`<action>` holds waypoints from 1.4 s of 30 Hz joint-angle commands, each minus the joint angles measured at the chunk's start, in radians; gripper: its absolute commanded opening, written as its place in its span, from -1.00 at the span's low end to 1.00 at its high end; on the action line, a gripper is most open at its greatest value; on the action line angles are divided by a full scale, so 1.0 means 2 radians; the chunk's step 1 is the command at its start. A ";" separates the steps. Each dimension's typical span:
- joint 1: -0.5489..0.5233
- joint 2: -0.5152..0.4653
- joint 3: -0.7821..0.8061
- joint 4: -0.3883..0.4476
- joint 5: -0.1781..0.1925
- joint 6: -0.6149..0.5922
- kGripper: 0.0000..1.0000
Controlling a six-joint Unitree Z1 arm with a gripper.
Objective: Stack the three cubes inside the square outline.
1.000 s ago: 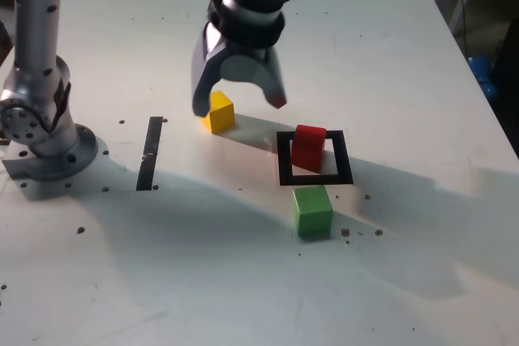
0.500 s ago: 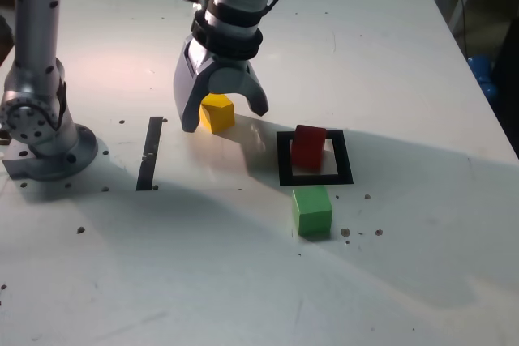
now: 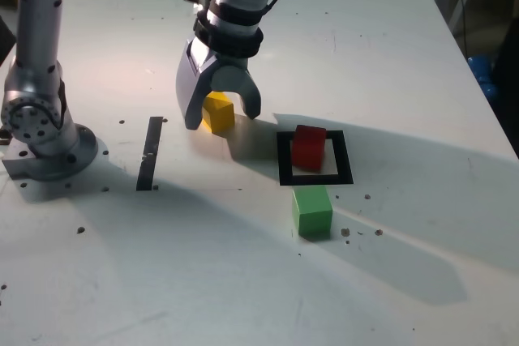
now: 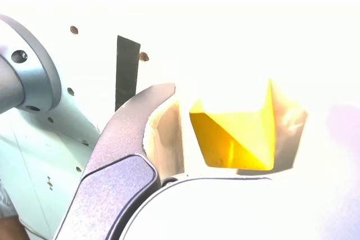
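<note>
Three cubes sit on the white table (image 3: 389, 46): the red cube (image 3: 308, 147) stands inside the square outline (image 3: 284, 160), the green cube (image 3: 312, 210) lies just outside its near edge, and the yellow cube (image 3: 217, 112) waits to the exterior view's left, near the black tape strip (image 3: 150, 152). The gripper (image 3: 220, 114) straddles that yellow cube with its jaws spread wide, holding nothing (the wrist view shows the block framed between them, overexposed). To grip well, it should probably settle so both fingers meet opposite flat faces squarely, close gently, then lift straight up. A corner-on pinch could twist the block and spoil its placement on the red one.
</note>
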 commanded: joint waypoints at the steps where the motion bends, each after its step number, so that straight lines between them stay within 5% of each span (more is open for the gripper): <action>1: 0.001 0.002 -0.002 -0.002 0.002 0.001 -0.39; 25: -0.011 -0.001 -0.015 0.009 0.004 0.011 -0.41; 42: -0.101 -0.007 -0.163 0.112 0.036 0.034 -0.41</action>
